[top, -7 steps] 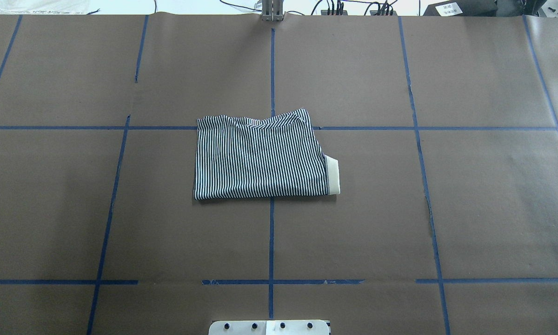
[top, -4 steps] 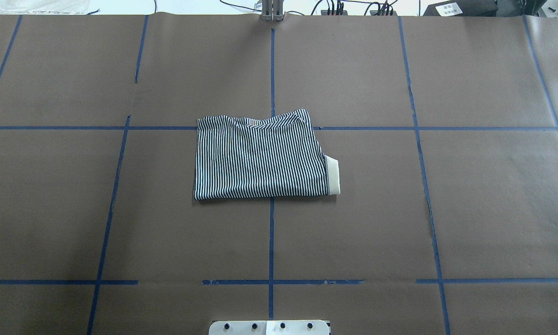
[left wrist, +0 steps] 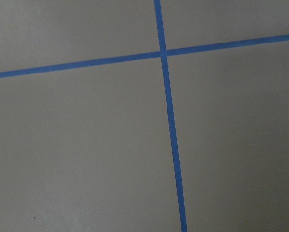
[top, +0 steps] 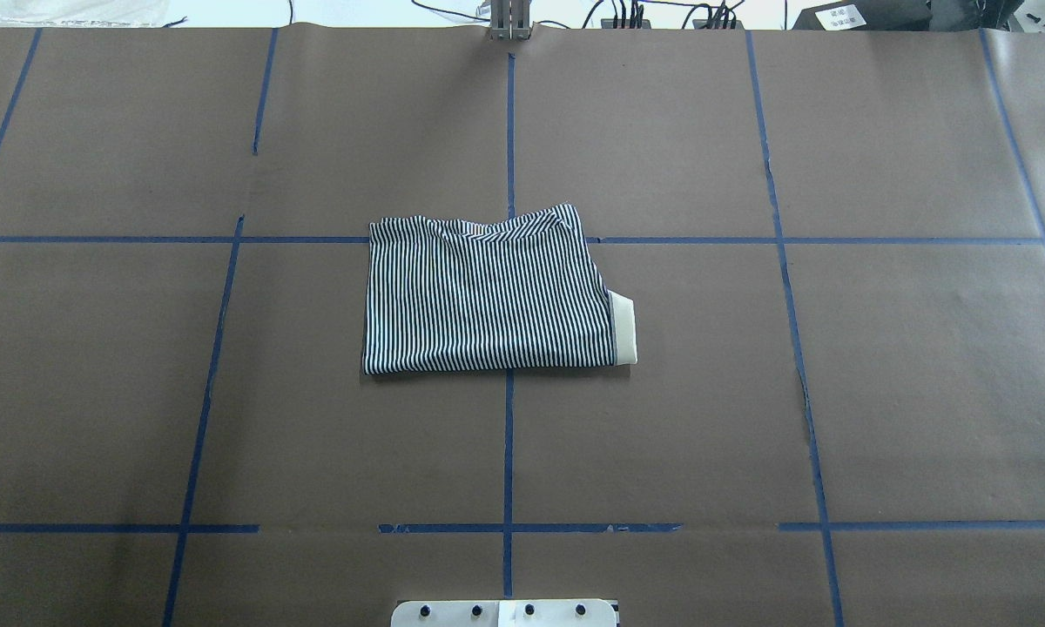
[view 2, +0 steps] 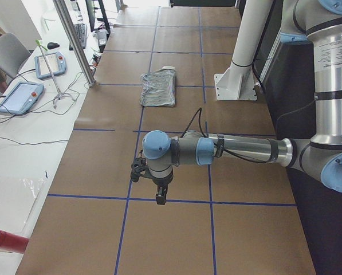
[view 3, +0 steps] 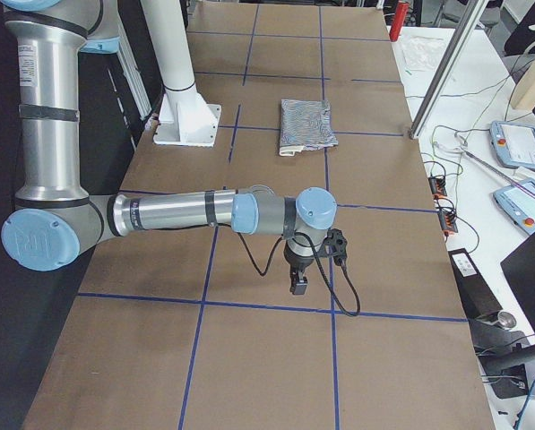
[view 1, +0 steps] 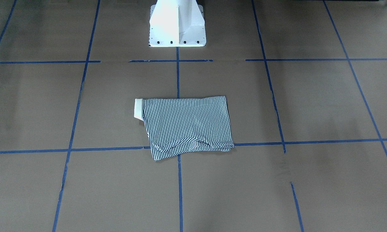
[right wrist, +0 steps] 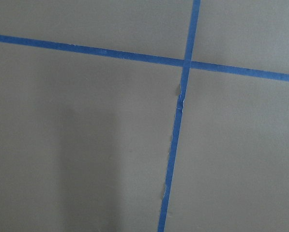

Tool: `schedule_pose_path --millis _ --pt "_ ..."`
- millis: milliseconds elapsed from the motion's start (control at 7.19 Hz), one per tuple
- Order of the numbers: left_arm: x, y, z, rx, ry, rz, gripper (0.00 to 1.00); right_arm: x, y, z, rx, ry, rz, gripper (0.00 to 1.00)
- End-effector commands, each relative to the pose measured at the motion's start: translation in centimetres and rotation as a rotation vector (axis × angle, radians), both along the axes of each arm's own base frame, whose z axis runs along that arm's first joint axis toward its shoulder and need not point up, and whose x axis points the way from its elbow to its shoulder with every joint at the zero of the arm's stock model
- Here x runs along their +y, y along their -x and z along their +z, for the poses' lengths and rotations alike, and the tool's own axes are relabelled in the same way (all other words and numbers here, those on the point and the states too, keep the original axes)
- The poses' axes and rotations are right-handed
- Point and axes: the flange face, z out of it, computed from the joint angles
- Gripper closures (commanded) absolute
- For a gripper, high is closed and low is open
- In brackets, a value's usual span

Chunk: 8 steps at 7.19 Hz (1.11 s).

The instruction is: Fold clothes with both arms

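The black two-finger left hand (view 2: 159,198) and right hand (view 3: 298,285) hang above the brown paper-covered worktop (top: 226,418); open or closed, I cannot tell. Well apart from both, between them, the folded navy-and-white striped polo shirt (top: 488,296) lies flat.

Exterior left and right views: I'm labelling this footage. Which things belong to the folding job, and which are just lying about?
Job in hand:
striped polo shirt
left arm, left pincer
right arm, right pincer

Lying about:
teach pendant
grey chair
white pedestal
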Motion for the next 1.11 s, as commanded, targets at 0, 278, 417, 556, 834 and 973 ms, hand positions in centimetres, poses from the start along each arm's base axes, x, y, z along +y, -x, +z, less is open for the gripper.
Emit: schedule_pose_path --millis 0,278,417,556,834,973 --pt "0.3 -0.9 0.3 -0.002 0.032 0.024 0.00 0.0 -0.1 -0.3 0.002 -0.006 0.000 0.00" --pt "0.5 -0.9 0.6 -0.005 0.059 0.025 0.00 0.3 -0.1 0.0 -0.001 -0.001 0.001 0.00" --pt "0.5 -1.0 0.6 -0.002 0.059 0.026 0.00 0.3 0.0 0.1 -0.002 0.002 0.002 0.00" --pt "0.5 -1.0 0.9 0.000 0.059 0.026 0.00 0.3 0.0 0.1 -0.005 0.003 0.002 0.00" --pt "0.4 -1.0 1.1 0.000 0.058 0.024 0.00 0.3 0.1 0.1 -0.007 0.007 0.005 0.00" --pt "0.4 -1.0 1.1 0.000 0.059 0.024 0.00 0.3 0.0 0.1 -0.007 0.007 0.007 0.00"
